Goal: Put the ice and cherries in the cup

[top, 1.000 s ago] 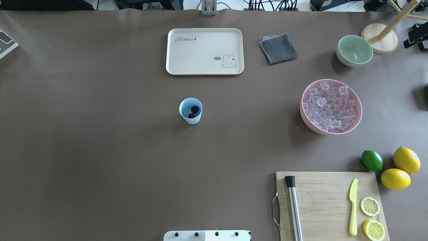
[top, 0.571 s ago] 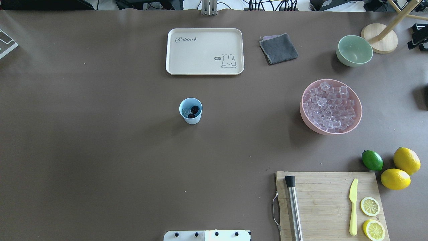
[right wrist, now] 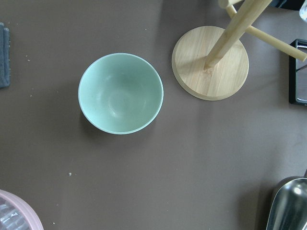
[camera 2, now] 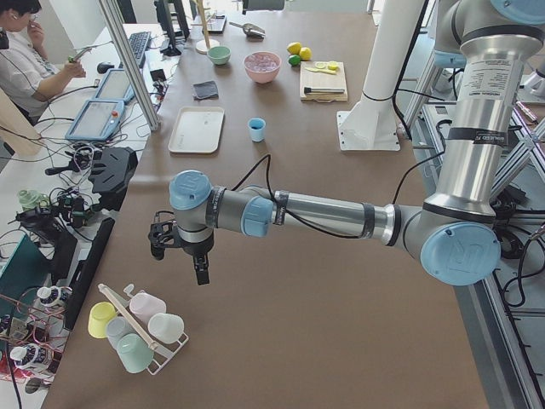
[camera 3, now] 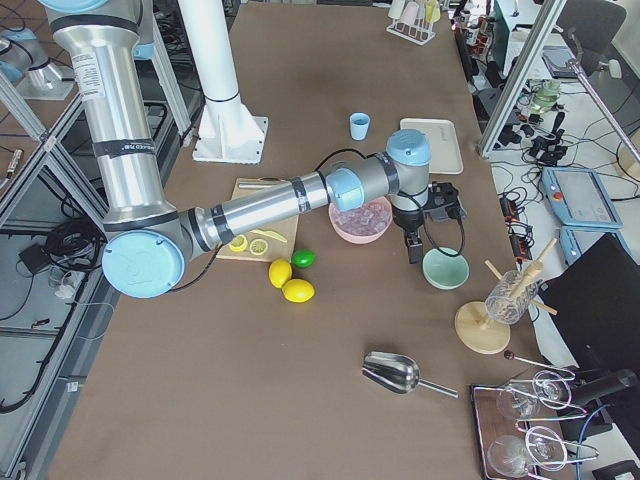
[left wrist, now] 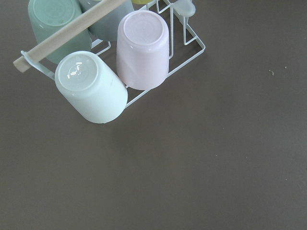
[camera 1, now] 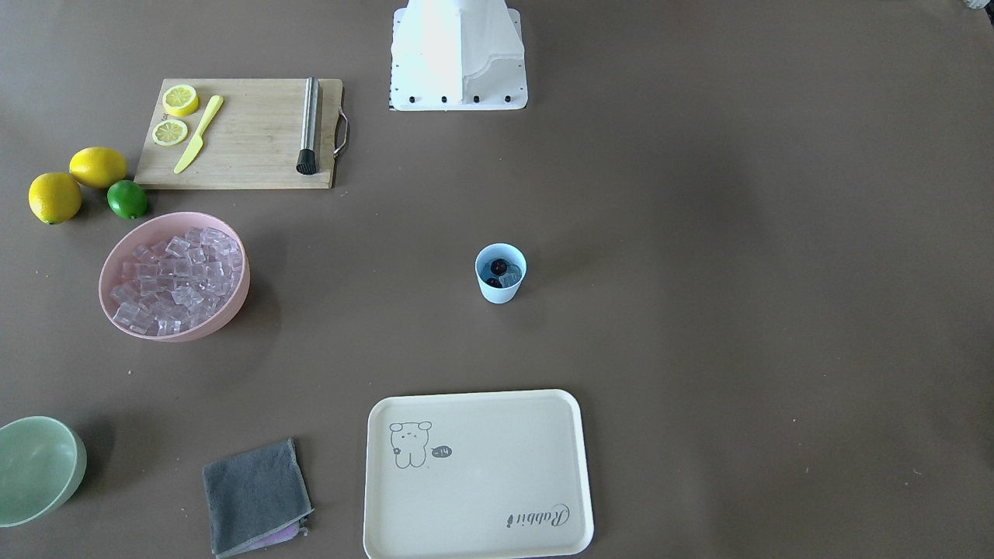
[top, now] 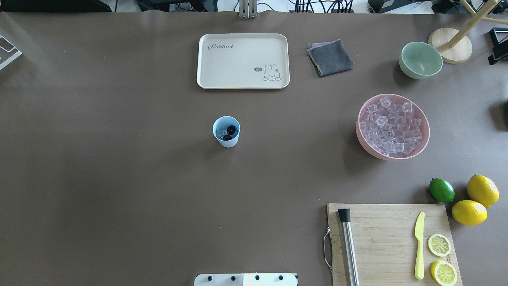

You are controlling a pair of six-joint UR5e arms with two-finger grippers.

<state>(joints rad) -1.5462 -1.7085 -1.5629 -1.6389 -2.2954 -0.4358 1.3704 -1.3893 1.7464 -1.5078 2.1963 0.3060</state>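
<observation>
Though cherries (top: 231, 129) and ice (top: 219, 132) lie in the cup (top: 228, 143), with the tray (top: 243, 59) beyond it, you cannot tell whether the left gripper (camera 2: 201, 271) or right gripper (camera 3: 414, 250) is open.

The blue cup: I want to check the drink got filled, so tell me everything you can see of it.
The cup is a small pale blue tumbler, plastic by the look, with no handle, narrowing to its base. It stands upright near the middle of the brown table, alone, on the robot's side of the cream tray. Inside lie two dark cherries and a few clear ice cubes.
</observation>
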